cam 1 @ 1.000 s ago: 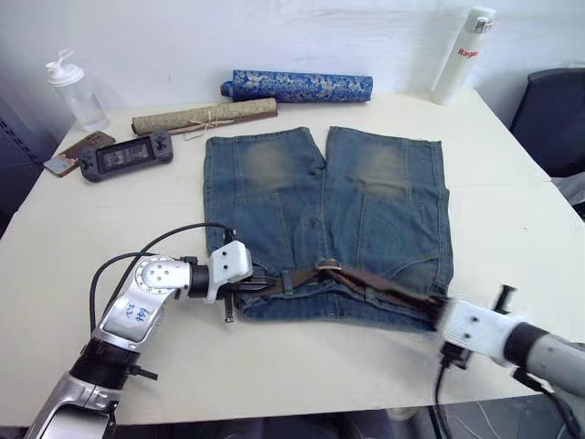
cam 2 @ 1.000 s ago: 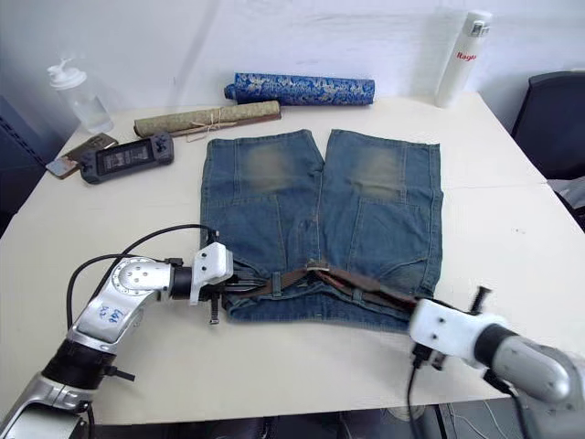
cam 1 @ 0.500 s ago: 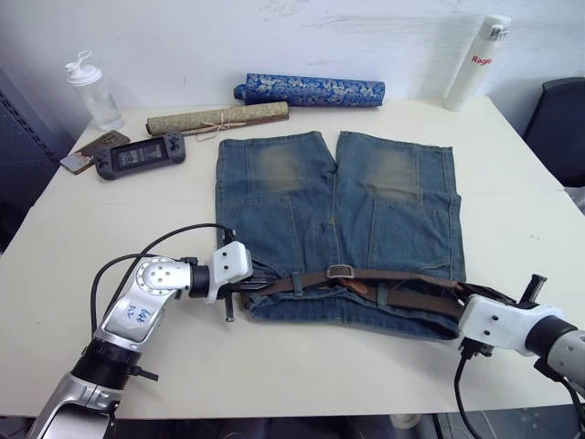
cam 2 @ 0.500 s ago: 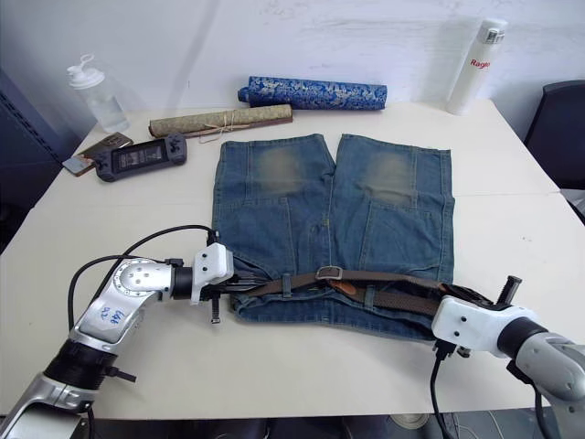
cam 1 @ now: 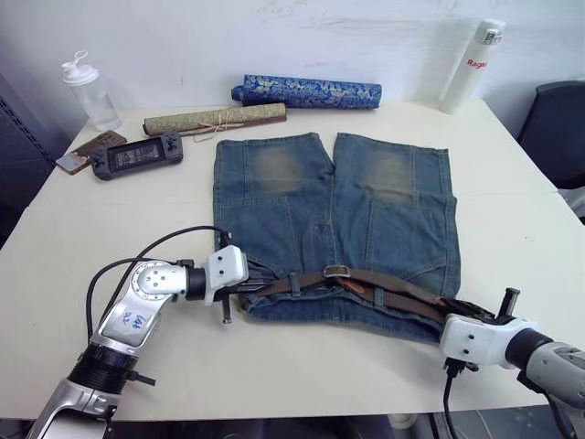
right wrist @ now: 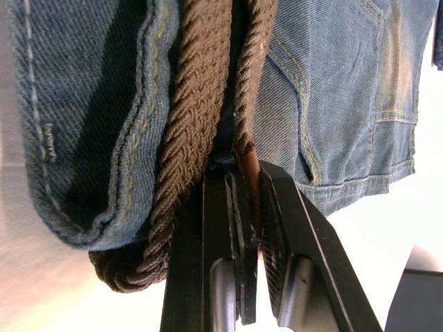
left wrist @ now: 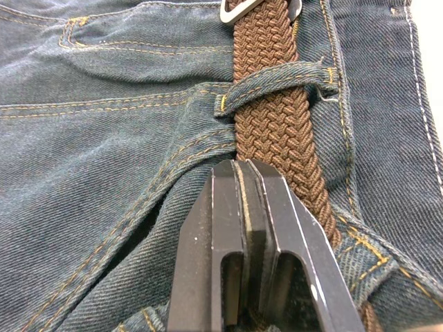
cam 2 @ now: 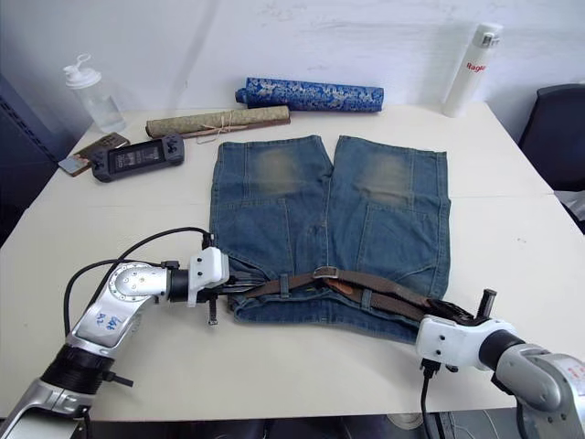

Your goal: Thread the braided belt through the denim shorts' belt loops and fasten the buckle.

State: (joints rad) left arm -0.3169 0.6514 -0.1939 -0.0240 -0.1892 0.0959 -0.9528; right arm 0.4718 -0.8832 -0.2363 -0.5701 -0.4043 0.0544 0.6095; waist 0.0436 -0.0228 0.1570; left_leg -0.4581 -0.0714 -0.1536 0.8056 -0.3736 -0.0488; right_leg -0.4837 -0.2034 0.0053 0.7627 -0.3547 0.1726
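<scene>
My right gripper [right wrist: 248, 181] is closed on the tan leather tip of the braided belt [right wrist: 201, 83], the strap pinched between both fingers at the right end of the denim shorts' [cam 1: 334, 215] waistband, where the belt doubles back on itself past the hem edge. My left gripper [left wrist: 243, 173] has its fingers pressed together at the left end of the same waistband, against bunched denim just beside the belt; whether any fabric sits between the pads I cannot tell. Ahead of those fingers the belt passes under one of the belt loops [left wrist: 277, 77], and the silver buckle [cam 1: 337, 271] lies near the middle of the waistband, over the fly. The belt runs along the waistband from left gripper to right, with a second length angling down toward the right gripper. The shorts lie flat on the cream table [cam 1: 73, 219], waistband toward me, legs pointing away. Beyond the leg hems lie a blue patterned roll [cam 1: 306, 91] and a tan roll tied with string [cam 1: 212, 118]. Left of the shorts are a handheld game console [cam 1: 135, 155], a phone [cam 1: 82, 152] and a clear pump bottle [cam 1: 87, 89]; a white flask [cam 1: 468, 64] stands beyond the right leg.
</scene>
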